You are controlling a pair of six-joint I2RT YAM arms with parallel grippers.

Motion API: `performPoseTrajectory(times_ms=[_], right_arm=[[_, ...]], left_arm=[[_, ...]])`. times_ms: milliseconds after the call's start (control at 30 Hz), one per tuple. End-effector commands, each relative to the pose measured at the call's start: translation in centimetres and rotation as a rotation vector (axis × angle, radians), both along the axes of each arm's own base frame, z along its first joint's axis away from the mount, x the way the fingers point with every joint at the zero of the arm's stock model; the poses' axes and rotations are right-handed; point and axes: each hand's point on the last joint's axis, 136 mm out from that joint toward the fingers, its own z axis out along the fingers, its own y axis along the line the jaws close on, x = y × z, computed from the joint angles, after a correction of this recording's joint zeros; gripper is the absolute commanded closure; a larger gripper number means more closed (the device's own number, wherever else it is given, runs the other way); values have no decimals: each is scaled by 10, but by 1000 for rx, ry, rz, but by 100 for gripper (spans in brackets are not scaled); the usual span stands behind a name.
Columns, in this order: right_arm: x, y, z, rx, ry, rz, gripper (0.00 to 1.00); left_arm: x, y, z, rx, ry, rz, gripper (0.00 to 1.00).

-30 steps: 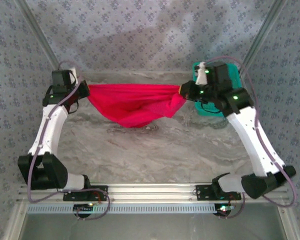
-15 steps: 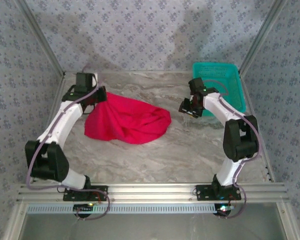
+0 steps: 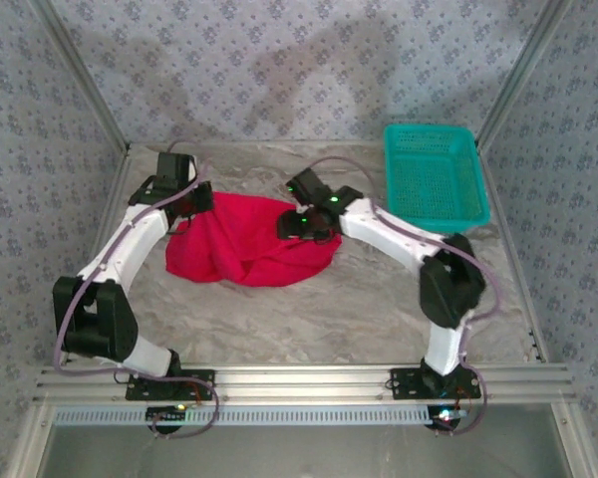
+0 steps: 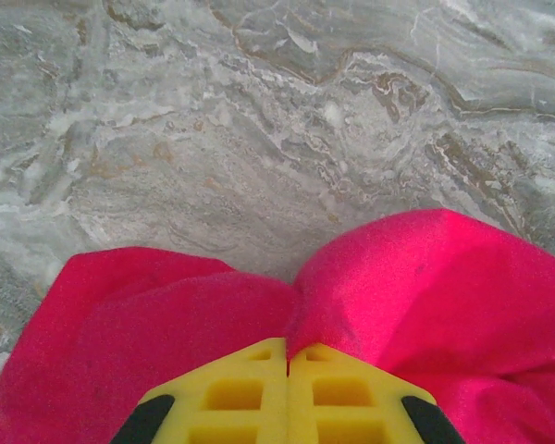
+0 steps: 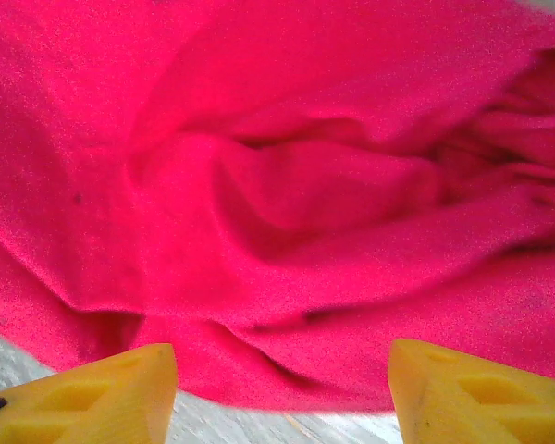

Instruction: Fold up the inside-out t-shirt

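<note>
The red t-shirt [image 3: 241, 247] lies crumpled in a heap on the marble table, left of centre. My left gripper [image 3: 191, 209] is at the heap's upper left edge, shut on a pinch of the red cloth [image 4: 370, 296] that bunches between its yellow fingers [image 4: 250, 393]. My right gripper [image 3: 297, 231] hovers over the heap's right part, open, with its two yellow fingertips [image 5: 120, 393] spread wide and nothing between them. Below it the folds of the t-shirt [image 5: 287, 203] spread across the wrist view, with a strip of table at the near edge.
A teal mesh basket [image 3: 435, 176] stands at the back right corner of the marble table [image 3: 359, 299]. Patterned walls and metal frame posts enclose the table on three sides. The right arm reaches across the middle toward the left.
The right gripper let go of the t-shirt, opened and swung from near the basket to over the heap. The cloth dropped from stretched between both grippers into a heap.
</note>
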Motion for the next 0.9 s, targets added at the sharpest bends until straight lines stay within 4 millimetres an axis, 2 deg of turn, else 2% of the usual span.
performPoseTrajectory(times_ms=[0,100,167,200,300,333,400,500,633,700,800,867], right_arm=[[1,24,-32,-30,105,0,36],[3,36,-52,-41,172,-8,36],[7,40,-52,-31,181,-19,40],[9,40,-49,-27,174,-23,46],[16,33,-28,-31,137,-31,88],[18,28,-14,-37,109,-23,100],[20,17,22,-38,42,-31,100],[12,0,92,-3,-73,1,100],[-12,-25,183,114,-194,28,100],[-27,-39,219,204,-229,33,100],[-45,-62,264,360,-266,19,100],[-49,-78,280,441,-278,0,100]], left_arm=[[-11,9,11,25,-25,12,100],[-17,13,14,27,-33,19,100],[-20,17,15,27,-37,26,100],[-22,19,15,28,-38,31,100],[-24,25,20,23,-47,39,100],[-24,27,23,22,-51,41,100],[-24,30,32,26,-66,43,100],[-24,32,52,32,-95,40,100],[-31,34,89,40,-168,34,100],[-38,37,110,47,-217,37,100],[-49,38,143,41,-308,37,100],[-54,36,159,28,-354,30,100]])
